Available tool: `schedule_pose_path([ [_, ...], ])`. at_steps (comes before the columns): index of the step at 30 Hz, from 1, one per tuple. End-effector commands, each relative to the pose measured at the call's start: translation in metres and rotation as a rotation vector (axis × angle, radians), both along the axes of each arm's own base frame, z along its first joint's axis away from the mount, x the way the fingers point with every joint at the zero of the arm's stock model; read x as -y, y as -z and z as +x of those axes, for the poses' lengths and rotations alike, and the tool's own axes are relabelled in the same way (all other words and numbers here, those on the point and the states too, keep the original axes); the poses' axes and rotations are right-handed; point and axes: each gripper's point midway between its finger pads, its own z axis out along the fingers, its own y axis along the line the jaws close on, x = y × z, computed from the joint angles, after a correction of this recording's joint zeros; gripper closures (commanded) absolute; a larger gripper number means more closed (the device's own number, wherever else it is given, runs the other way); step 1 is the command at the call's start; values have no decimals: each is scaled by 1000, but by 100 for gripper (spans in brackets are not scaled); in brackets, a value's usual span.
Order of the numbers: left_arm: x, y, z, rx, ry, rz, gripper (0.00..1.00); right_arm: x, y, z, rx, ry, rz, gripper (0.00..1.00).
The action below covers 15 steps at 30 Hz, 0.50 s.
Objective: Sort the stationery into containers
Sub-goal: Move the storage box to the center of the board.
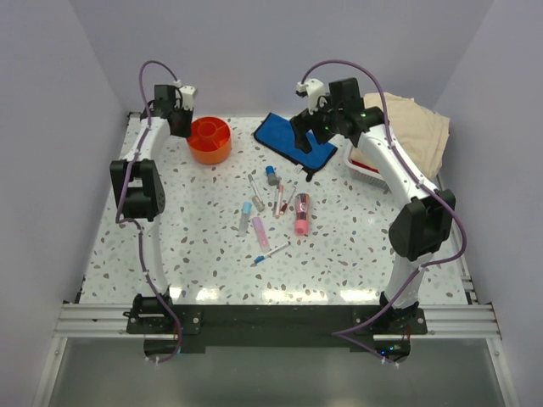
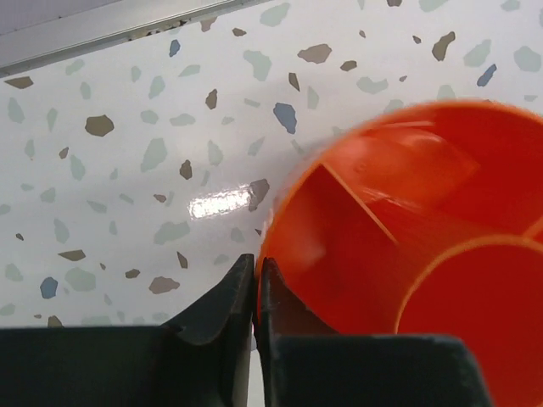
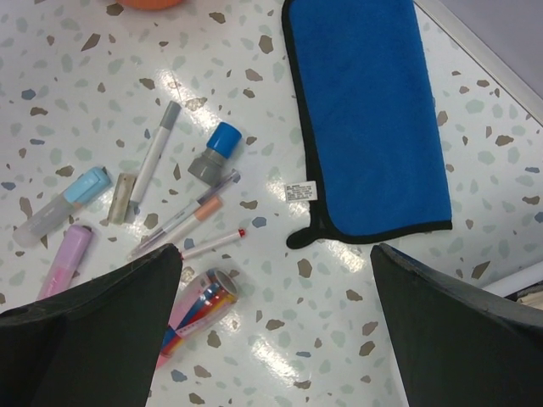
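Note:
The round orange tub (image 1: 209,140) stands at the back left. My left gripper (image 1: 180,117) is shut on its rim: in the left wrist view the tub wall (image 2: 407,220) sits between the closed fingertips of the gripper (image 2: 256,261). The blue pouch (image 1: 295,140) lies flat at the back centre. My right gripper (image 1: 310,127) hovers open and empty over the pouch's near edge (image 3: 373,119); in its own view it (image 3: 276,250) frames bare table. The stationery lies loose mid-table: a pink tube (image 3: 199,309), a blue-capped marker (image 3: 216,153), a lilac marker (image 3: 66,259), thin pens (image 3: 182,216).
A white basket with something red inside (image 1: 365,165) stands at the back right under a beige cloth (image 1: 416,127). One pen (image 1: 270,253) lies apart, nearer the front. A metal rail (image 2: 102,38) marks the table's back edge behind the tub.

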Motion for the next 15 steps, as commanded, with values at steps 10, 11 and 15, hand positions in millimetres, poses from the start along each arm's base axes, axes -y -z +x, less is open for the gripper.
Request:
schedule_pose_path([
  [10, 37, -31, -62, -81, 249, -56, 100, 3, 5, -17, 0, -71, -33, 3],
  [11, 41, -25, -75, -121, 271, -75, 100, 1, 6, -22, -10, -96, -35, 3],
  [15, 48, -23, -110, -176, 320, -103, 100, -4, 19, -35, -60, -168, -28, 3],
])
